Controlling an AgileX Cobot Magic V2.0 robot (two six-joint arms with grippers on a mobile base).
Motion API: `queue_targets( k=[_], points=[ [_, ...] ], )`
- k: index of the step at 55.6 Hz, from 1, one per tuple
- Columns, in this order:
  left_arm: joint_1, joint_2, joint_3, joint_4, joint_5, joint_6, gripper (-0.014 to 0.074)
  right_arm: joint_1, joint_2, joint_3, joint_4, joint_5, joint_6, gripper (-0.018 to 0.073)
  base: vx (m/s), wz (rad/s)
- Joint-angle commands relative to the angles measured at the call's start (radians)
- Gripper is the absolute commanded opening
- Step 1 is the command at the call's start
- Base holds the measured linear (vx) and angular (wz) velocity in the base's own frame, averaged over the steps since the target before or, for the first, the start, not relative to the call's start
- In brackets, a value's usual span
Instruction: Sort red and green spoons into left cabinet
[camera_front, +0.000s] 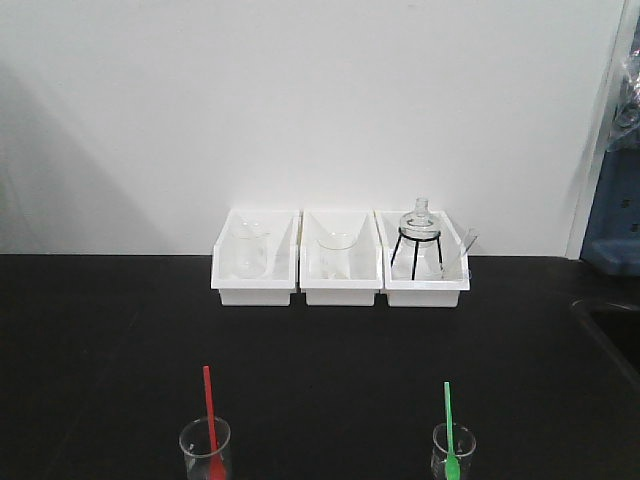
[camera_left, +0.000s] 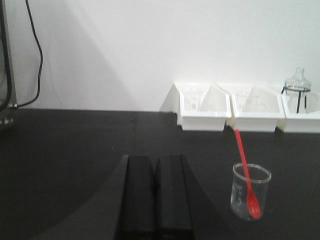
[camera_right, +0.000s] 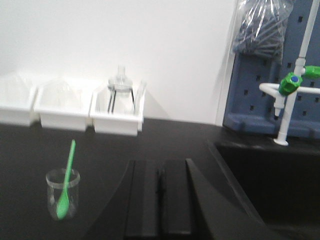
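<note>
A red spoon stands in a small glass beaker at the front left of the black counter; it also shows in the left wrist view. A green spoon stands in another beaker at the front right, and in the right wrist view. The left white bin holds a glass beaker. My left gripper is shut and empty, left of the red spoon. My right gripper is shut and empty, right of the green spoon. Neither gripper shows in the front view.
Three white bins sit in a row at the wall: the middle bin holds a beaker, the right bin holds a glass flask on a black tripod. A sink and green-handled tap lie to the right.
</note>
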Motion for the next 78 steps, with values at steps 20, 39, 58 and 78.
queue_targets(
  k=[20,39,58,78],
  points=[
    [-0.001,0.094,-0.371,-0.007,0.064,0.003,-0.0006,-0.003,0.075,-0.317,0.022,0.275,0.079,-0.0006,0.00,0.00],
    [-0.001,0.346,-0.426,-0.008,0.108,0.025,-0.0005,-0.003,0.293,-0.373,-0.070,0.417,0.049,0.0004,0.00,0.00],
    [-0.001,0.448,-0.426,-0.008,0.108,0.019,0.0057,-0.003,0.390,-0.373,-0.064,0.330,0.053,0.0113,0.00,0.00],
    [-0.001,0.495,-0.426,-0.009,0.106,0.019,0.0346,-0.003,0.479,-0.373,-0.060,0.298,0.056,0.0454,0.00,0.00]
  ],
)
